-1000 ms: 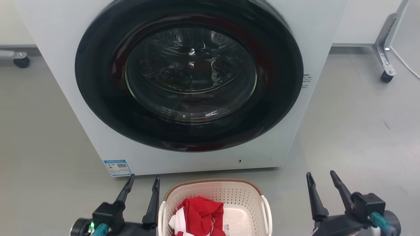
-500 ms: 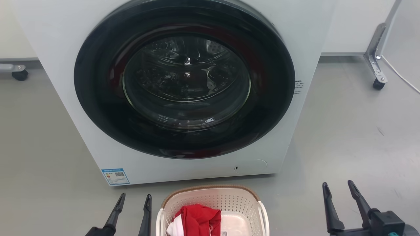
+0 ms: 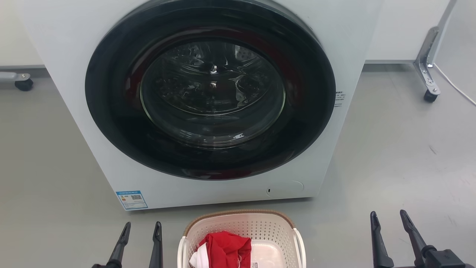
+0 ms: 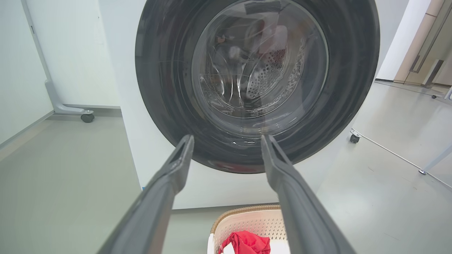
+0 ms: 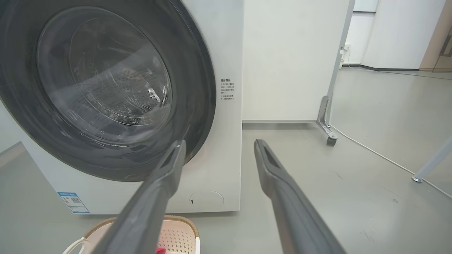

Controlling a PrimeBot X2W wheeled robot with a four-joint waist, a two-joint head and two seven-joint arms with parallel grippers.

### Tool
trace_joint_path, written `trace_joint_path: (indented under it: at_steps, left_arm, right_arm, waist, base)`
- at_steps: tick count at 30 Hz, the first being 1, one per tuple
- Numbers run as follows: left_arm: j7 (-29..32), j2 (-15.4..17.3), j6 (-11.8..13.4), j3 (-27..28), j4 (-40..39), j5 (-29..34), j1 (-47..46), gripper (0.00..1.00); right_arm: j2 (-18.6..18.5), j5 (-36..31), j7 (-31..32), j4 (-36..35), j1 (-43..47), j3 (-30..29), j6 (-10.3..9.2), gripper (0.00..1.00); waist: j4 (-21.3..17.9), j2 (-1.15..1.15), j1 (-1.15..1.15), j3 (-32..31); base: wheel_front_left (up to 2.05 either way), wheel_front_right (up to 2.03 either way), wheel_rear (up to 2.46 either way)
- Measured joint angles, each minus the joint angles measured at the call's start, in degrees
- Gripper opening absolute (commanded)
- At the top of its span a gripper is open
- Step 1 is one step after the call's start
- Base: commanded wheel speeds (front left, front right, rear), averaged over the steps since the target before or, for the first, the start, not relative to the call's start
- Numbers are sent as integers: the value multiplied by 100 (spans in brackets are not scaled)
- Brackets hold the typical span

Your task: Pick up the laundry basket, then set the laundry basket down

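Laundry basket [image 3: 260, 227]: bottom centre, untouched.
Left gripper [image 3: 142, 225]: lower left, wide, empty.
Right gripper [image 3: 388, 216]: lower right, wide, empty.

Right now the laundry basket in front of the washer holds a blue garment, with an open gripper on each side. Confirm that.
Wrong colour: the head view shows the garment in the laundry basket is red with some white, not blue. The rest holds: it stands before the washer, left gripper and right gripper open on either side.
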Motion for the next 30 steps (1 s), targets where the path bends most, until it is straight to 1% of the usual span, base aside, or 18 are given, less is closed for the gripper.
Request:
trace_joint_path:
  at_steps: [5,20,21,24,27,30]
  left_arm:
    - [96,-98,0,25,-74,69,55,100]
    - [371,-194,0,174,-258,303,150,100]
    - [396,-198,-2,177,-231,301,148,0]
    - [401,-221,-7,151,-36,301,180,0]
    - [417,-241,-21,177,-7,264,210,0]
    - [458,-256,-60,225,24,99,210,0]
  right_arm:
    - [43,-85,3,-108,23,-51,0,100]
    - [137,-140,97,-299,94,-113,0,100]
    - [152,-136,112,-275,94,-107,0,0]
    - [203,-135,119,-78,137,-68,0,0]
    - [233,-64,140,-34,174,-91,25,0]
    - [252,67,190,13,172,-151,65,0]
  waist:
    - [11,0,0,9]
    - [-2,0,0,36]
    - [-3,0,0,37]
    - [-4,0,0,38]
    - [-4,0,0,40]
    - [-3,0,0,44]
  base:
    - [0,0,0]
    - [0,0,0]
    - [0,0,0]
    - [0,0,0]
    - [0,0,0]
    - [0,0,0]
